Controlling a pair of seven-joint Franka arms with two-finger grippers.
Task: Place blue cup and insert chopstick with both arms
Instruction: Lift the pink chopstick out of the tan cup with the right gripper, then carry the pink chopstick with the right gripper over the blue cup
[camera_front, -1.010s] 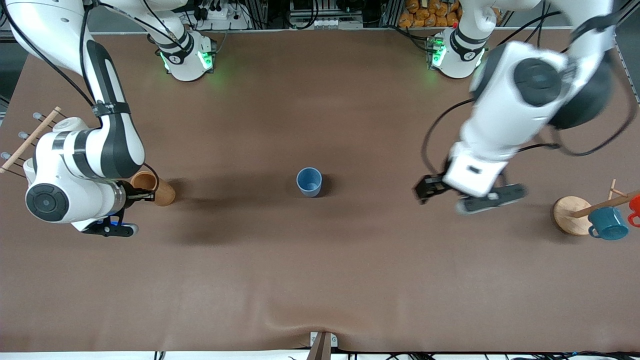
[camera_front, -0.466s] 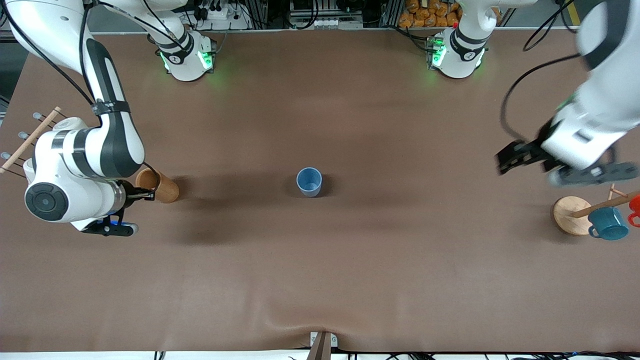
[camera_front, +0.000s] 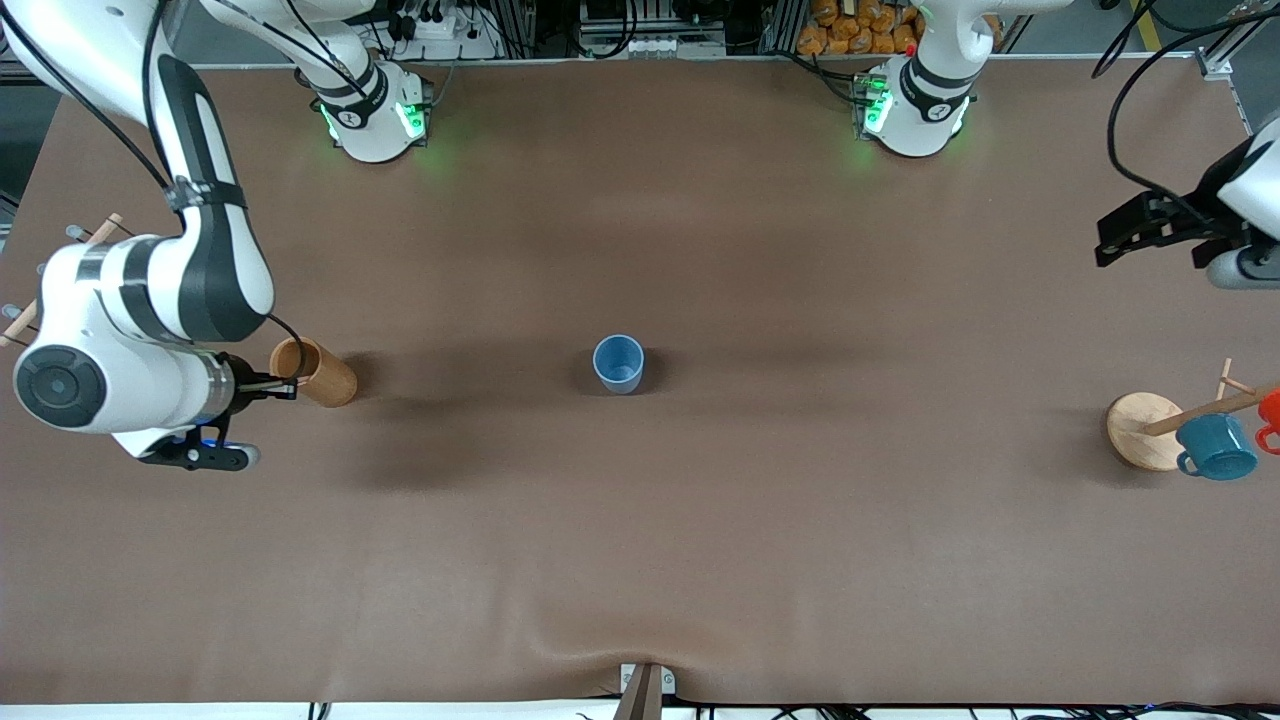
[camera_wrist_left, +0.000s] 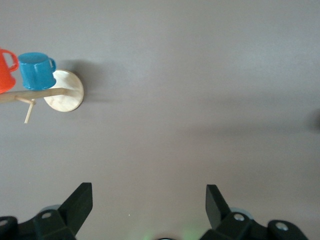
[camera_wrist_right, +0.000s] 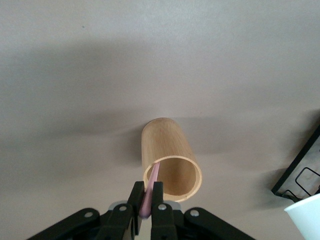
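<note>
Chopstick pinched at the holder.
My right claw (camera_wrist_right: 148, 209) pinches the chopstick (camera_wrist_right: 150, 192) in the wooden holder (camera_front: 314, 372); my left claw (camera_wrist_left: 149, 204) hangs spread near the mug rack (camera_front: 1140, 430); cup (camera_front: 619, 363) stands mid-surface.

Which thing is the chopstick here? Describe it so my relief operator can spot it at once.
Look to the right arm's end of the table, where a brown wooden cylinder stands. The right gripper sits at its open mouth, shut on the chopstick, a thin pink stick whose tip dips into that mouth. It is far slimmer than the pale wooden rod nearby.
</note>
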